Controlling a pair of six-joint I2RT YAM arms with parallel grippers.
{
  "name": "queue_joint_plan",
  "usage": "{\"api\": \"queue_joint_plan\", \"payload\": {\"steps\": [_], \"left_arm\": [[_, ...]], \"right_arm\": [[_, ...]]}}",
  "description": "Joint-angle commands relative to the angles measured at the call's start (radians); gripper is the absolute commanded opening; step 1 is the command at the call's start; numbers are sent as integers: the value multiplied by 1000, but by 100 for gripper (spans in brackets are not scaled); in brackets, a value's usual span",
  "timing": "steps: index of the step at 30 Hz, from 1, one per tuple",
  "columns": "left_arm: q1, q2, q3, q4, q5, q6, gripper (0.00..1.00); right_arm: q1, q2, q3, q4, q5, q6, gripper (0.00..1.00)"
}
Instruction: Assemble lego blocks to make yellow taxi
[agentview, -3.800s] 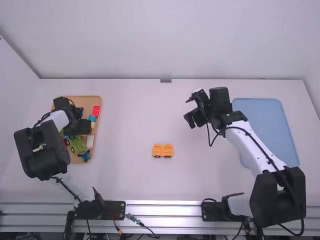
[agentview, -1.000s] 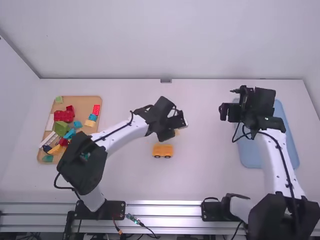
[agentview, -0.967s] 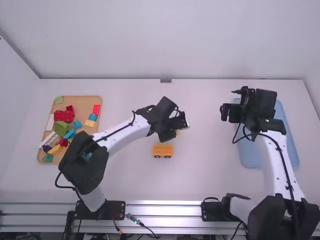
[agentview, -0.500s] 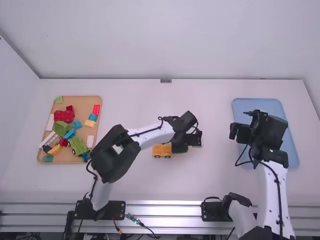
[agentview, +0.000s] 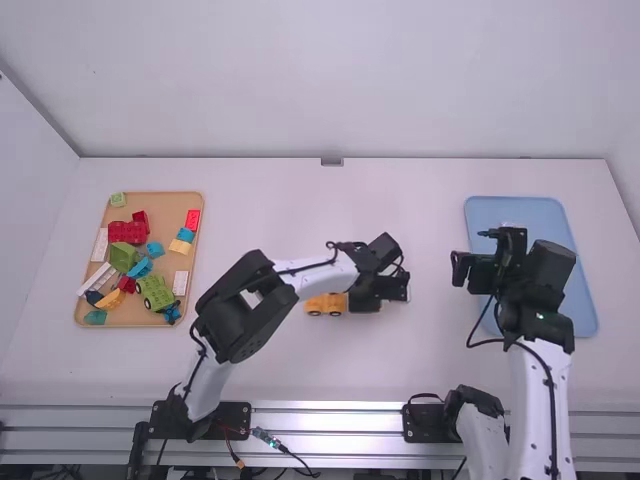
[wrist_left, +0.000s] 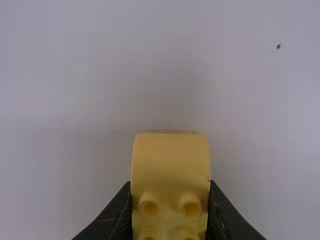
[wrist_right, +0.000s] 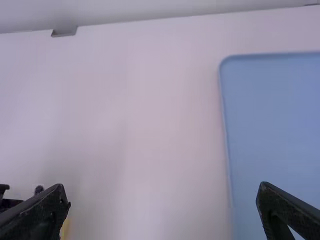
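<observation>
On the middle of the table stands a yellow-orange wheeled block (agentview: 322, 303), with my left gripper (agentview: 366, 298) low beside it on its right. In the left wrist view, a yellow block (wrist_left: 170, 162) with a smooth curved end and round studs fills the space between the fingers of my left gripper (wrist_left: 170, 205), which is shut on it. My right gripper (agentview: 472, 268) is near the left edge of the blue tray. Seen from its own wrist, my right gripper (wrist_right: 164, 197) stands wide open, holding nothing.
A tan tray (agentview: 160, 207) at the left holds several loose bricks, including a green wheeled block (agentview: 155, 292) and a red brick (agentview: 193, 219). The blue tray (agentview: 580, 300) lies at the right, partly beneath the right arm.
My left gripper has come from the tan tray, across the table's middle, to the right side of the wheeled block. My right gripper has shifted right and nearer the camera, toward the blue tray.
</observation>
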Motion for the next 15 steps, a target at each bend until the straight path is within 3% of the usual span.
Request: {"api": "queue_joint_plan", "payload": {"steps": [1, 2, 3, 4, 5, 6, 15], "left_arm": [[-1, 19, -3, -12, -43, -4, 11], [-1, 19, -3, -12, -50, -5, 19], [-1, 19, -2, -17, -49, -4, 39], [-1, 18, -1, -19, -47, -4, 53], [-1, 18, 4, -26, -45, -4, 95], [-1, 18, 13, -35, -47, -3, 99], [50, -94, 91, -166, -34, 64, 99]], "right_arm": [[13, 21, -6, 10, -14, -5, 99], [16, 26, -6, 13, -14, -6, 99], [23, 33, -6, 18, -14, -15, 99], [26, 36, -6, 20, -14, -19, 99], [32, 43, -6, 21, -17, -30, 99], [43, 52, -6, 24, -16, -47, 99], [97, 100, -4, 76, -58, -196, 99]]}}
